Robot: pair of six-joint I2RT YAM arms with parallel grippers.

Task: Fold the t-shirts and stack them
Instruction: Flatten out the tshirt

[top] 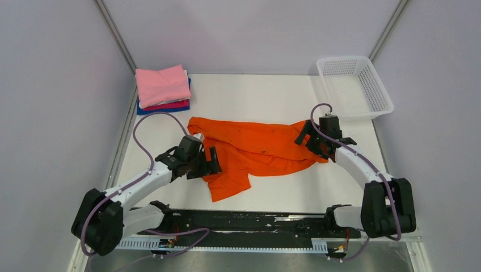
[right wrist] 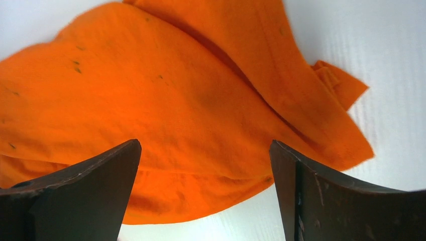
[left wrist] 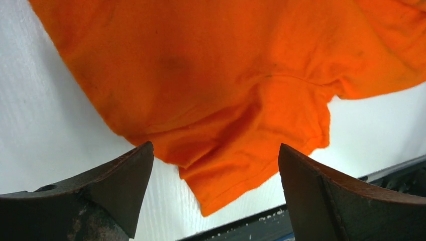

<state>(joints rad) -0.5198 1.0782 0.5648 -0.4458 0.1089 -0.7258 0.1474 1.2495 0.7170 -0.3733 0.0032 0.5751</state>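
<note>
Bench (top: 266,96): white, walled on three sides, and it carries everything here.
Orange t-shirt (top: 255,147): this is the one not yet folded. It lies rumpled across the middle of the bench, with one flap trailing toward the near edge on the left side.
Left arm (top: 142,181): it reaches in to the shirt's left edge.
Right arm (top: 357,161): it reaches in to the shirt's right end.
Left jaws: wide apart and gripping nothing. In the left wrist view the orange cloth (left wrist: 226,75) lies ahead of the tips, with a hemmed sleeve end pointing back between them.
Right jaws: also wide apart and empty. In the right wrist view the cloth (right wrist: 150,110) spreads out in front, and a creased fold runs off to the right.
Step in hand: to my eye, picking new grasp points so the shirt can be pulled flat before any fold.
Doing it well: each side should pinch a single layer at a true corner or hem, not a bunched ridge. Both should then lift together and draw outward evenly so the body lies smooth. The trailing flap on the left needs tucking in first, or it will crease under the fold.
Basket (top: 381,90): white mesh, at the far right corner and well apart from the shirt. I can see nothing inside it.
Folded t-shirts (top: 163,85): a neat stack at the far left corner, pink on top, with white, magenta and blue edges showing beneath. The orange one belongs on top of it once folded.
</note>
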